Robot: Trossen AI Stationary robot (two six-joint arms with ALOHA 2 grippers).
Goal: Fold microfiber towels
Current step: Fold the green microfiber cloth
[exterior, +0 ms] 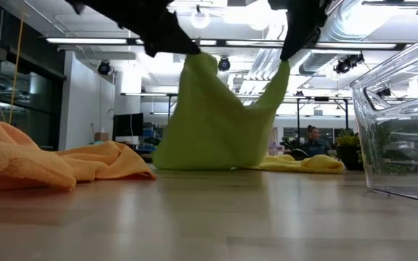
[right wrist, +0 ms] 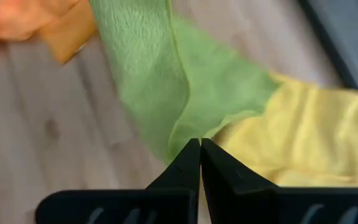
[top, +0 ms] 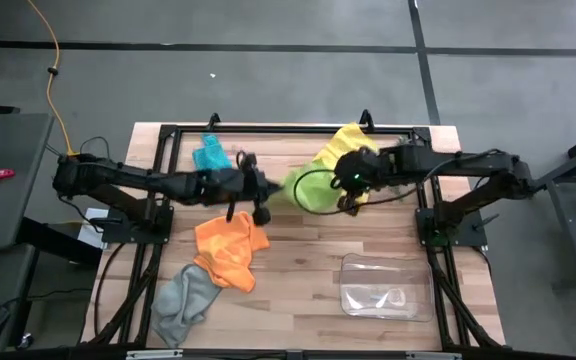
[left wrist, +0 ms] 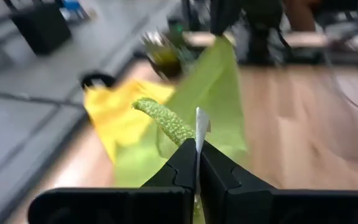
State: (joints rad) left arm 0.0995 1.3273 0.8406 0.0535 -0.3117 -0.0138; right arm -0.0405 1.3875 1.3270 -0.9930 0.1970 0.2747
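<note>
- Lifting the lime green towel (top: pixel 306 186) by two corners looks like the step in hand: it hangs between both arms above the back middle of the table (top: pixel 298 300), its lower edge touching the wood in the low view; my guess is the next move calls for drawing the corners apart until the cloth is flat, then laying it down for a fold
- Going left to right, the left gripper (top: pixel 265 190) sits just left of the cloth; its jaws are pinched tight on one corner, a twist of lime green fabric sticking out past the fingertips in the left wrist view
- The right gripper (top: pixel 345 186) holds the other corner, jaws closed to a slit on the cloth's edge in the right wrist view
- The teal towel (top: pixel 209 156) lies at the back left; the orange towel (top: pixel 230 250) in front of the left gripper; the grey towel (top: pixel 184 297) at the front left; the yellow towel (top: pixel 346 143) behind the right gripper, just beside the lime one
- The clear tray (top: pixel 383 286) stands at the front right, well apart
</note>
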